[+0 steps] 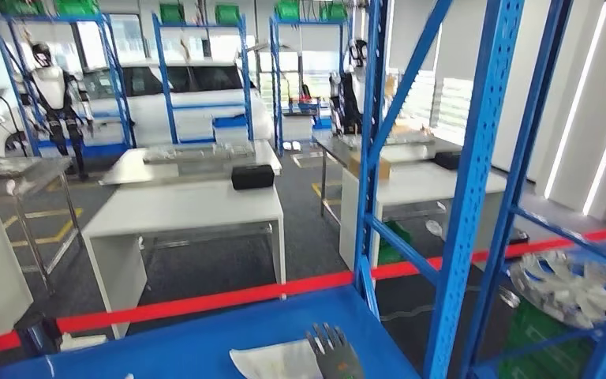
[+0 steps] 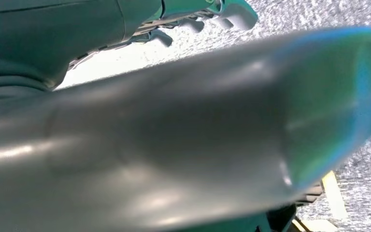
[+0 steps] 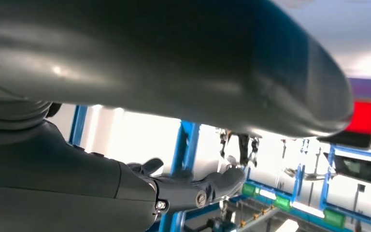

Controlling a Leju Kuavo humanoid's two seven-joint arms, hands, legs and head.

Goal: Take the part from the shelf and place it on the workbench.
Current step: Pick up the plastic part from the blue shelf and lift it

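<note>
We see the right hand (image 1: 335, 357) at 6 o'clock, fingers (image 1: 325, 335) spread over a pale part (image 1: 272, 359) on the blue shelf (image 1: 205, 339). Left hand (image 2: 207, 14): fingers can't tell. White desk (image 1: 181, 209) at 10 o'clock.

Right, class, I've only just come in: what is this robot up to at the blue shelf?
The robot stands at a blue shelf. One hand, fingers spread, reaches over a pale flat part lying there; whether it has gripped it is unclear. The white workbench beyond the red beam bears a black box and a flat metal part, but the pale part is not delivered yet.
</note>
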